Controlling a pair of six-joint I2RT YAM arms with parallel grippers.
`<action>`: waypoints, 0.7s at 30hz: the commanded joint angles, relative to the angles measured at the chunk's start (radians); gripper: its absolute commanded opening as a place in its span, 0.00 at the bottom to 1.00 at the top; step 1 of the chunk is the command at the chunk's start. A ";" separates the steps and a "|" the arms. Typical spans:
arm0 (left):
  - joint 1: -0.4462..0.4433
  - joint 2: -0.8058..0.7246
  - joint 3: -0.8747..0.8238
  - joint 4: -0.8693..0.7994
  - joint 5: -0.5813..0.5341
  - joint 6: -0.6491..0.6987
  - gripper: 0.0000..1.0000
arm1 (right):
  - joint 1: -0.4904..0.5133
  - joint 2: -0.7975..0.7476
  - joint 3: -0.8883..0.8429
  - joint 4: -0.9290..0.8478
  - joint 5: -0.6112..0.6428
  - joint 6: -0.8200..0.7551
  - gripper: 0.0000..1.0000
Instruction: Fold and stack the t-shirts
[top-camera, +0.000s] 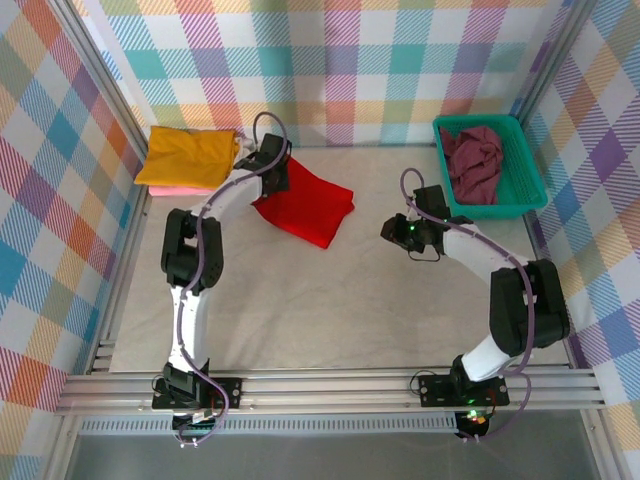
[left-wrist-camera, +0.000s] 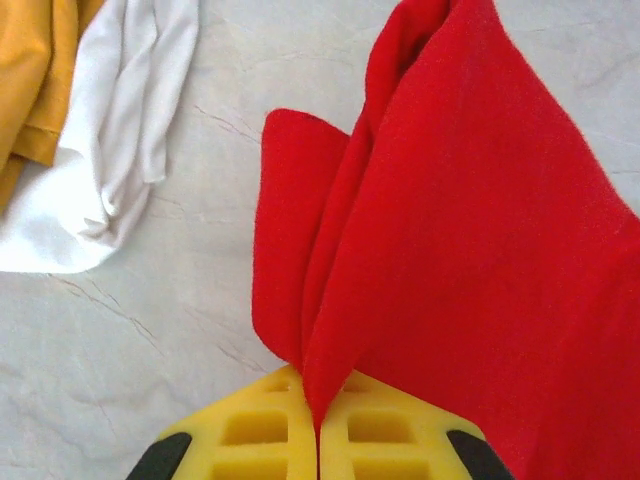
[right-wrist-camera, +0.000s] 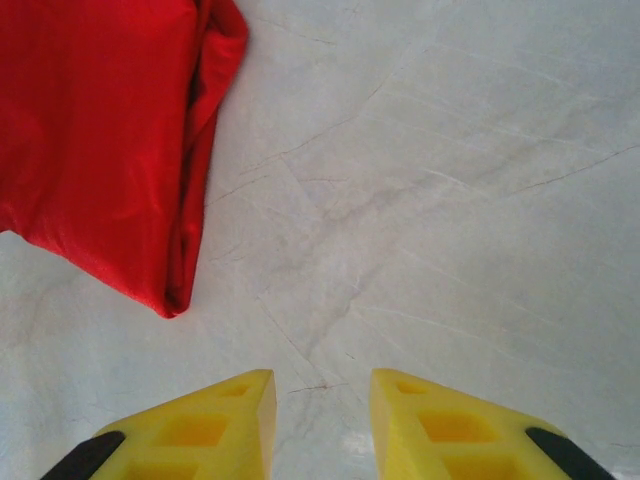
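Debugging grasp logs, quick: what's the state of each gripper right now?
Left gripper: closed on the red t-shirt.
Right gripper: open, holding nothing.

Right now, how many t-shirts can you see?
5: yellow shirt atop pink shirt, far left; white shirt beside the yellow; red shirt gripped by the left pincer; maroon shirt in the teal basket. Others could lie hidden under it.
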 joint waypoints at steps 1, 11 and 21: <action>0.032 0.039 0.118 -0.031 -0.066 0.057 0.00 | -0.009 -0.033 0.005 -0.028 -0.003 -0.024 0.30; 0.108 0.110 0.362 -0.044 -0.002 0.092 0.00 | 0.007 -0.091 -0.002 -0.010 -0.075 -0.098 0.36; 0.195 0.184 0.649 -0.124 0.117 0.220 0.00 | 0.097 -0.215 -0.084 0.198 -0.310 -0.205 0.77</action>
